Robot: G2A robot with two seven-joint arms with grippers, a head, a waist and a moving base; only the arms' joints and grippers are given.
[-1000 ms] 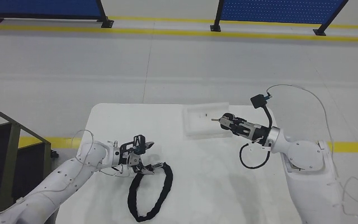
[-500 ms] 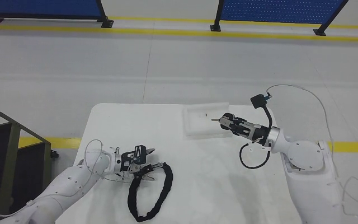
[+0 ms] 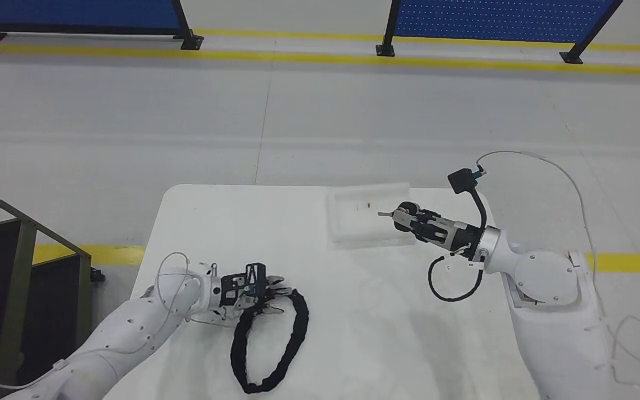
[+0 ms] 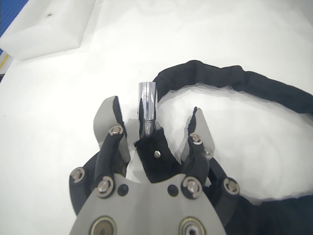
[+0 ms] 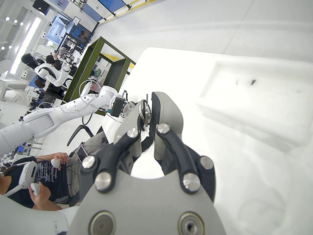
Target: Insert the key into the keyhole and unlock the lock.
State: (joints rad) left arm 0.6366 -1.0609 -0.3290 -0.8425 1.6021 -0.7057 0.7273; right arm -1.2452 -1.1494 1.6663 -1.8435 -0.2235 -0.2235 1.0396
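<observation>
2 open fingers of the left gripper straddled the chain lock's chrome cylinder on the table — its long axis pointing straight out from the claw — while the right gripper, well apart by the foam tray, pinched the key.

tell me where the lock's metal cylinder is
In the left wrist view the metal cylinder stands between the fingers of the open left gripper, at the end of the black chain lock.
</observation>
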